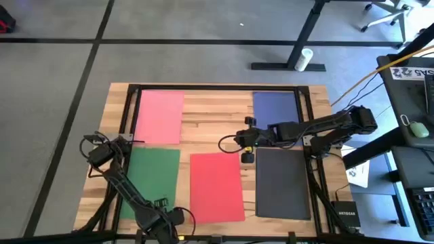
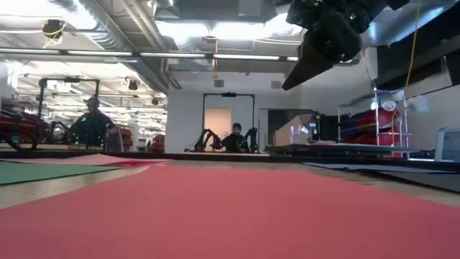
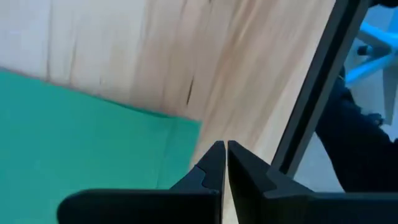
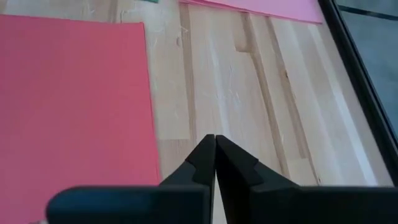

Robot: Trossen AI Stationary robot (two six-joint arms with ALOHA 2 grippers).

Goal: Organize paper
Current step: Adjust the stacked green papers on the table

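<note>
Five sheets of paper lie flat on the wooden table: pink (image 1: 159, 116) far left, navy blue (image 1: 277, 107) far right, green (image 1: 152, 179) near left, red (image 1: 217, 186) near middle, dark grey (image 1: 283, 183) near right. My right gripper (image 1: 245, 142) is shut and hangs well above the table (image 2: 291, 83), over bare wood between the red sheet (image 4: 68, 93) and the dark grey one. My left gripper (image 1: 127, 140) is shut with nothing between its fingers (image 3: 225, 144), over the wood just beside the green sheet's near right corner.
A black frame rail (image 1: 129, 112) runs around the table's edges. Bare wood (image 1: 217, 118) shows between the pink and navy sheets. A white printed sheet (image 1: 357, 173) lies off the table's right side. People (image 2: 92, 122) stand in the room beyond.
</note>
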